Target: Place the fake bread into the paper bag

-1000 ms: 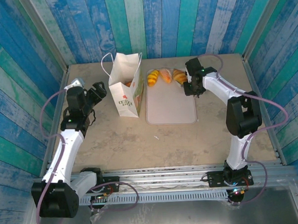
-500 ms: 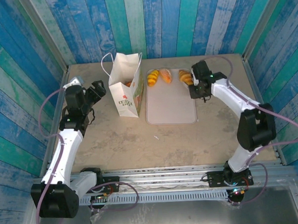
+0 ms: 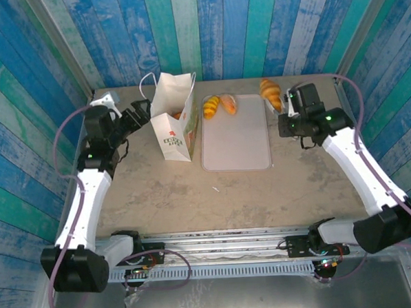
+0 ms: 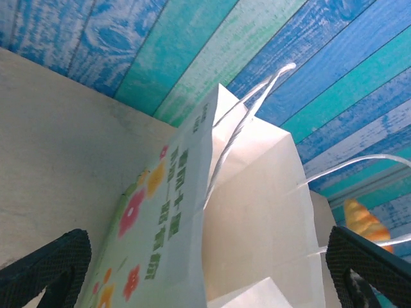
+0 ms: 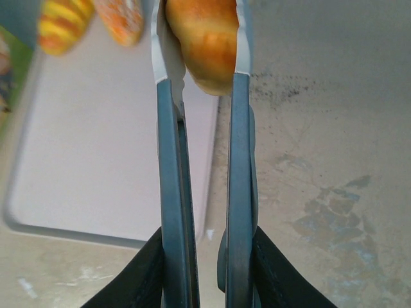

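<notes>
The tabletop (image 3: 166, 184) carries the white paper bag (image 3: 171, 121) upright near its far edge, left of centre, with a pale tray (image 3: 236, 149) just beside it. The left fingers (image 3: 140, 114) gape wide by the bag — holding nothing. The right fingers (image 3: 289, 109) clamp metal tongs (image 5: 170, 160), which pinch one fake bread croissant (image 3: 270, 92) near the far edge, right of the tray. Two more croissants (image 3: 211, 107) lie at the tray's far end.

- Paper bag (image 3: 172, 118): white, green lettering, red and orange-yellow flower print.
- Croissant (image 5: 204, 45): glossy golden-orange, browner towards its edges.
- Striped pastry (image 3: 212, 107): yellow with orange bands.
- Speckled pastry (image 3: 228, 104): orange, pale flecks.
- Tongs (image 5: 170, 167): dull grey-blue metal.
- Tray (image 3: 236, 142): plain pale pinkish-grey.
- Wall planks (image 3: 220, 29): blue, teal, whitewashed streaks.
- Table (image 3: 166, 190): beige, mottled with dark stains.
</notes>
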Robot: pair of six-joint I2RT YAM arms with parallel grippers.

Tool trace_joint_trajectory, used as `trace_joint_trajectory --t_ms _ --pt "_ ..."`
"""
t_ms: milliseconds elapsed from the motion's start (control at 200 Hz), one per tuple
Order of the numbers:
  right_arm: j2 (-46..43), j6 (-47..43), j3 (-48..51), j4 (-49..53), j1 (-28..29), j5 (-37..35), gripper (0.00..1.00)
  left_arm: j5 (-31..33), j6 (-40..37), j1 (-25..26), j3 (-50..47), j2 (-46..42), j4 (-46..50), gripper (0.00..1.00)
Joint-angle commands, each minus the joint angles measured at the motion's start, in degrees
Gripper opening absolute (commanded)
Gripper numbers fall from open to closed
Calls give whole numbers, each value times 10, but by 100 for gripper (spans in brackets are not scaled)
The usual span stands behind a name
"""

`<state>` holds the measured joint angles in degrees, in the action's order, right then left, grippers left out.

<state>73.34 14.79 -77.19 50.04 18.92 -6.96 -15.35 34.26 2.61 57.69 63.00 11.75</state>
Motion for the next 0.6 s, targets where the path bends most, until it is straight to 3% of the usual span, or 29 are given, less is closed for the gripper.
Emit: trace_joint_trajectory --t_ms 0,255,486,596 --pt "-39 35 -31 3 7 51 27 -53 4 -10 15 38 -22 91" --pt "-102 68 -77 4 8 136 28 -176 59 -33 13 119 -122 67" --pt "-113 104 -115 -8 9 225 28 -205 61 -33 8 144 -141 65" --pt "-106 119 -117 -24 9 251 28 -210 70 -33 7 157 -149 57"
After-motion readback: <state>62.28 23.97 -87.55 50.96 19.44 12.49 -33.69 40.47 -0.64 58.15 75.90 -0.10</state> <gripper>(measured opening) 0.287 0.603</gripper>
